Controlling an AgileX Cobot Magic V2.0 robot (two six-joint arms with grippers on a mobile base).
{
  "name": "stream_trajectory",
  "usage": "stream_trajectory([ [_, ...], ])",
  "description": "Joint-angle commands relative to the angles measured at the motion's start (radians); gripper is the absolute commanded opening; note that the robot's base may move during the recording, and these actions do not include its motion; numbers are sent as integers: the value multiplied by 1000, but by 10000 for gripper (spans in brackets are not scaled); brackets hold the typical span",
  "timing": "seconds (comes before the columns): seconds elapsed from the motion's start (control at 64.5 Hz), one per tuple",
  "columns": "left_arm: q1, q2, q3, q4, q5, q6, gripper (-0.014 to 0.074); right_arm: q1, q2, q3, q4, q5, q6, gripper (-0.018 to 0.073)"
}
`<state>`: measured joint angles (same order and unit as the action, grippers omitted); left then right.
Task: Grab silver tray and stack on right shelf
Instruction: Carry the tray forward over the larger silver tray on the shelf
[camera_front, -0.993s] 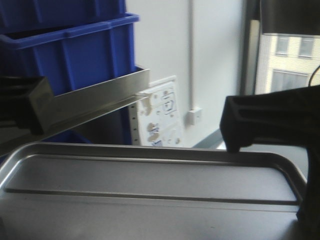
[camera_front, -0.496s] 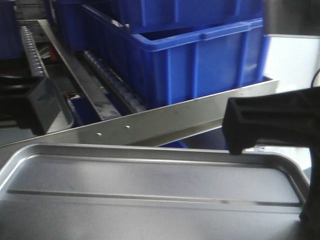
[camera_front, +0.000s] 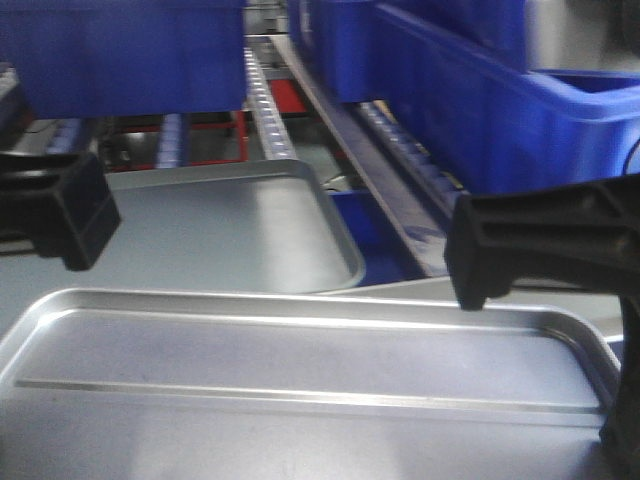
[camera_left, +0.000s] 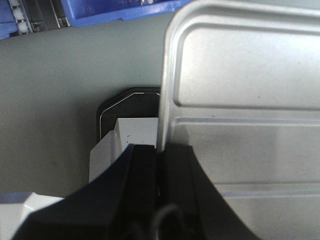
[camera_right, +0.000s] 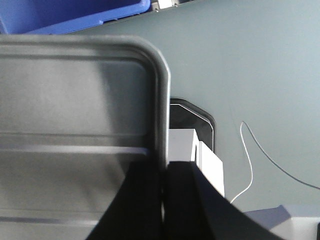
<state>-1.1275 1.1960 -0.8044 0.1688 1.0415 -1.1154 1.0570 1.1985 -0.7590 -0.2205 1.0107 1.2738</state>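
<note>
Shiny silver tray (camera_front: 300, 345) level; ridged base

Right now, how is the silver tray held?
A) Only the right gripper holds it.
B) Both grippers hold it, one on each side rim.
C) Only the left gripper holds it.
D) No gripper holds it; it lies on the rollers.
B: in the wrist views, the left gripper and the right gripper each have their jaws closed over one rim of the silver tray, on opposite sides.

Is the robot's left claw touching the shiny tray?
Touching. In the left wrist view, the left gripper is clamped on the rim of the silver tray, its jaws pressing from both sides with no gap showing.
</note>
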Motion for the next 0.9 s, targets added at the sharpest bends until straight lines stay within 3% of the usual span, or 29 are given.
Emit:
stream_trajectory([
  [0.0,2,-21,-12,87,297,-6,-100,-8,-22,-8,-83,290,-14,57],
  [0.884,2,-21,-12,87,297,-6,-100,-8,-22,-8,-83,289,-14,57],
])
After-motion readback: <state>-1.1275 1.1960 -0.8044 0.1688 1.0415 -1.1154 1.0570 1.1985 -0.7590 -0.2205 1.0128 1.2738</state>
